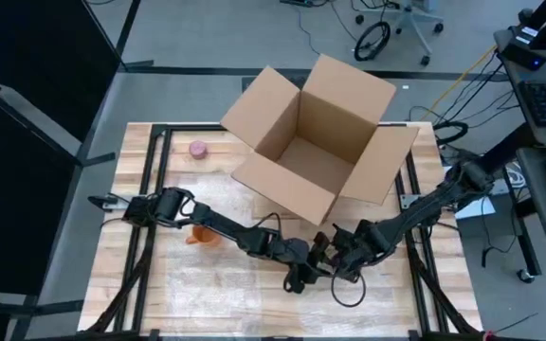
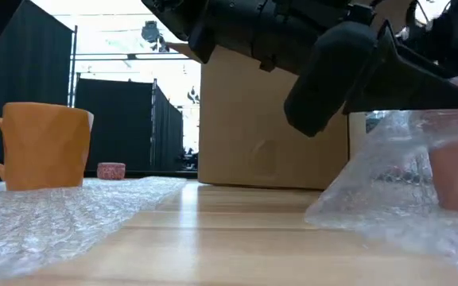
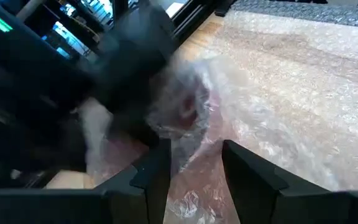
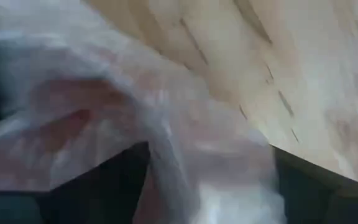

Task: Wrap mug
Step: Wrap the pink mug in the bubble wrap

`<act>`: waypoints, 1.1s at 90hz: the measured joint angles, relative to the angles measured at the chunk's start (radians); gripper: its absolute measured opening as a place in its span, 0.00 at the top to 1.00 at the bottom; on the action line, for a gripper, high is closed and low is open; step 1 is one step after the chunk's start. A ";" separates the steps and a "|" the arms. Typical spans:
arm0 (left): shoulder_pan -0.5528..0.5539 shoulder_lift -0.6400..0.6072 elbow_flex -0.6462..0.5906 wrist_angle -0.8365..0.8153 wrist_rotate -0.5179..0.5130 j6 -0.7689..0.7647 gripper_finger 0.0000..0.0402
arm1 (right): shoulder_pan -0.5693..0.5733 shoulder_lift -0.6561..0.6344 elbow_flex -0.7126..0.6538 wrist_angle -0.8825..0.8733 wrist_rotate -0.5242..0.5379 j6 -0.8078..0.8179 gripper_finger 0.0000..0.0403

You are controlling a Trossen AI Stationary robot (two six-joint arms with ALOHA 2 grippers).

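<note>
While the wrapping looks well begun, it reads as unfinished from these views. On the left half of the wooden slatted desk [image 1: 140, 284] stands an orange faceted ceramic mug [image 2: 42, 145], bare and upright on a flat sheet of clear bubble wrap [image 2: 46, 218]; it seems to wait its turn, or is a spare. Far behind it, near the desk's far left, sits a small pink round pot [image 1: 198, 149], untouched. At the far middle an open brown cardboard box [image 1: 316, 142] stands with its flaps spread, and nothing shows inside it.

Both arms meet at the near middle of the desk. The left tool [image 3: 194, 168] has its two fingers parted, with a fold of wrap running between them; I judge it is guiding the film and not clamped hard. Just ahead of it lies a pinkish mug bundled in crumpled bubble wrap [image 3: 179, 115], which the low view shows at the near right, its pink body still visible through the film. The right tool [image 4: 210, 180] is pressed close on the same bundle, with wrap between its fingers; whether it grips or only rests there I cannot tell.

Judging by this, the film is drawn round the pinkish mug but loose; closing and tucking it remains, and perhaps boxing it.
</note>
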 joint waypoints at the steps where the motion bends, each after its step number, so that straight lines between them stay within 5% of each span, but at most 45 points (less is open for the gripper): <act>1: 0.000 0.000 0.000 0.000 0.000 0.000 0.67 | 0.000 -0.006 0.001 -0.005 0.000 0.001 0.33; 36: 0.000 0.000 0.000 0.002 0.000 0.000 0.67 | -0.003 -0.127 0.003 -0.036 0.083 0.028 0.33; 67: 0.001 0.000 0.000 0.007 0.000 -0.005 0.67 | -0.005 0.055 -0.042 0.057 0.058 0.031 0.34; 87: 0.000 0.000 0.001 0.013 0.002 -0.005 0.67 | -0.006 0.082 -0.042 0.066 0.055 0.040 0.60; 99: 0.000 0.000 0.001 0.012 0.001 -0.004 0.67 | -0.006 0.082 -0.042 0.083 0.051 0.026 0.60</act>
